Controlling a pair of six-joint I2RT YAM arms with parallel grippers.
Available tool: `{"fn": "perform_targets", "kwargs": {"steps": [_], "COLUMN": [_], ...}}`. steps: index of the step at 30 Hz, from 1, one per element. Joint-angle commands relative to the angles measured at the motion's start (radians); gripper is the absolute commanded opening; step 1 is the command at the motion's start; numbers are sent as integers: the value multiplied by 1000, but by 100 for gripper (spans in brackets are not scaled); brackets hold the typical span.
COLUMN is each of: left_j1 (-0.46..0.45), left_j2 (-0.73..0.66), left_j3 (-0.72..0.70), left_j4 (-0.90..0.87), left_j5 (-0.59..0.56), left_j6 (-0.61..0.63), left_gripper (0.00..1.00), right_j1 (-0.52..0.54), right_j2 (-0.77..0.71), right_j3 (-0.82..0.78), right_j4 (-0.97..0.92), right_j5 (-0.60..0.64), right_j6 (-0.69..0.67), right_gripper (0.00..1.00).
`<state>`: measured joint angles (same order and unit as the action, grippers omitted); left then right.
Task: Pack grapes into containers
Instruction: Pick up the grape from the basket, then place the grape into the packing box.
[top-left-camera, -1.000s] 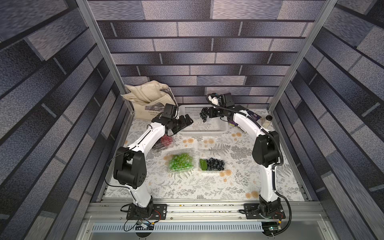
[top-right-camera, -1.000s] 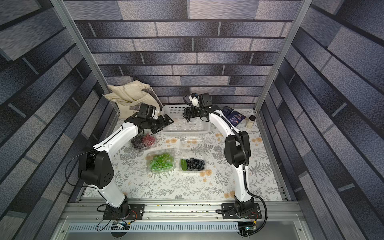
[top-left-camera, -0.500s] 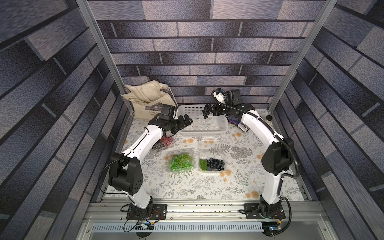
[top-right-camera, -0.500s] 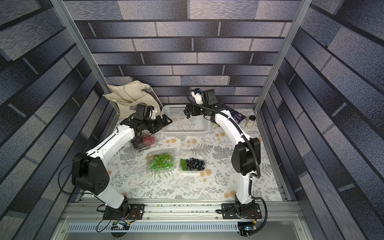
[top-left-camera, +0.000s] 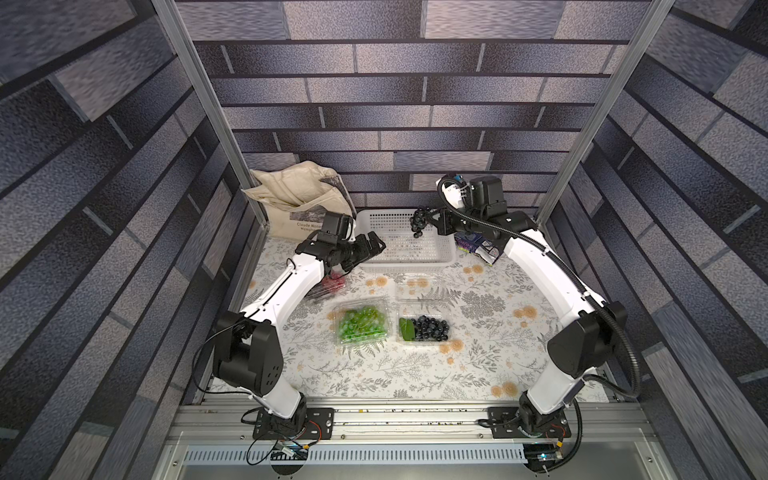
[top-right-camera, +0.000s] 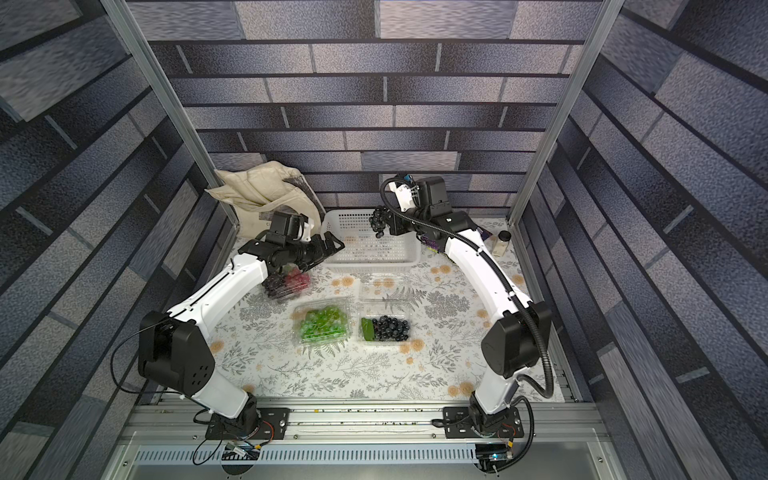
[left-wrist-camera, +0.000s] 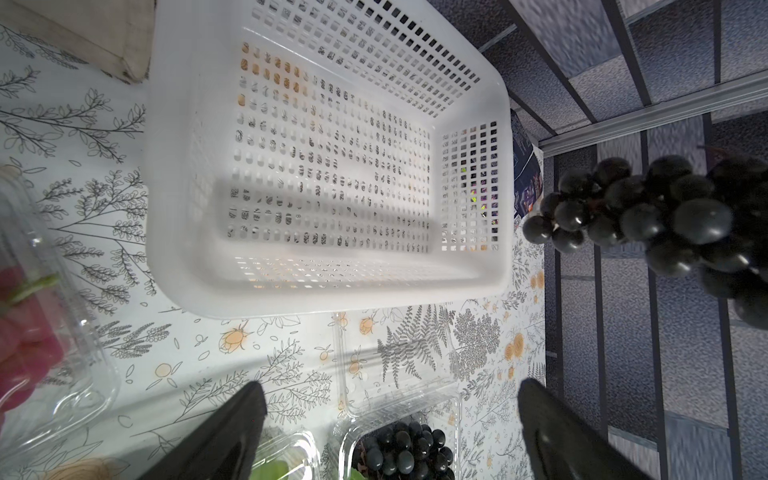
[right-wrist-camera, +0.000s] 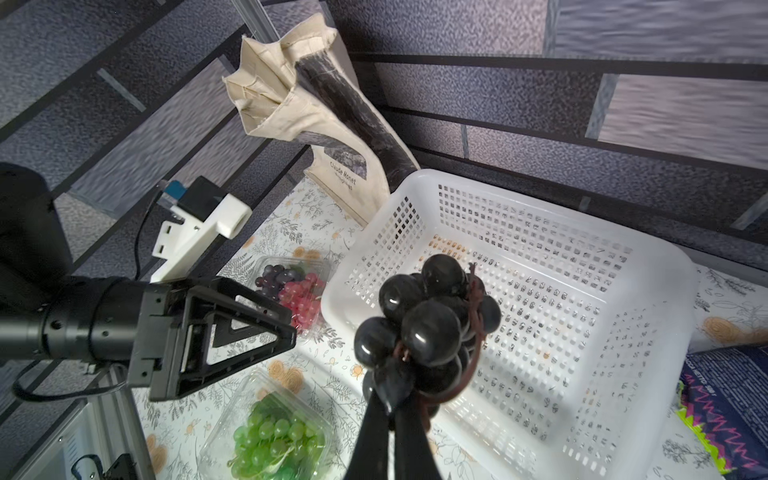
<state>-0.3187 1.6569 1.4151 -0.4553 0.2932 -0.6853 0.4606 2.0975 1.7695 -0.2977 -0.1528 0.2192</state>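
A dark bunch of grapes (top-left-camera: 418, 222) (right-wrist-camera: 428, 320) hangs above the white basket (top-left-camera: 440, 258), and my right gripper (top-left-camera: 429, 222) (right-wrist-camera: 395, 399) is holding it from the right. My left gripper (top-left-camera: 376, 245) (left-wrist-camera: 392, 386) stands open and empty at the basket's left end, facing the bunch (left-wrist-camera: 648, 216). Three clear containers lie on the cloth. One holds green grapes (top-left-camera: 361, 325) (top-right-camera: 322, 324). One holds dark grapes with a leaf (top-left-camera: 424, 328) (top-right-camera: 388, 328) and has its lid (top-left-camera: 417, 284) folded open. One holds red and purple grapes (top-right-camera: 291, 282) (right-wrist-camera: 299, 291), partly under my left arm.
A beige tote bag (top-left-camera: 299, 203) leans in the back left corner beside the basket. A purple snack packet (top-left-camera: 473, 245) lies right of the basket under my right arm, and a small jar (top-right-camera: 503, 241) stands at the right wall. Brick-patterned walls close in three sides.
My right arm has swung its elbow out to the right, carrying the dark bunch slightly right and back over the basket. The left gripper has stayed open, almost in place.
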Motion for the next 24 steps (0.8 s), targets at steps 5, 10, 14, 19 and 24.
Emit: {"fn": "perform_targets", "kwargs": {"steps": [5,10,14,19,24], "left_j1": [19,27,26,27,28], "left_j2": [63,82,87,87,83], "left_j3": [99,99,93,88,76], "left_j4": [-51,-48,-42,-35,-26], "left_j5": [47,57,61,64,67], "left_j6": [44,40,35,29,25], "left_gripper": [97,97,97,97,97], "right_j1": [-40,-62,-64,-64,-64], "right_j2": [203,271,293,324,348], "right_j3": [207,235,246,287,311], "right_j4": [-98,-120,-141,-197,-222], "right_j5": [-88,-133,-166,-209,-219], "right_j6": [-27,-28,-47,-74,-88], "right_gripper": [59,62,62,61,51]}}
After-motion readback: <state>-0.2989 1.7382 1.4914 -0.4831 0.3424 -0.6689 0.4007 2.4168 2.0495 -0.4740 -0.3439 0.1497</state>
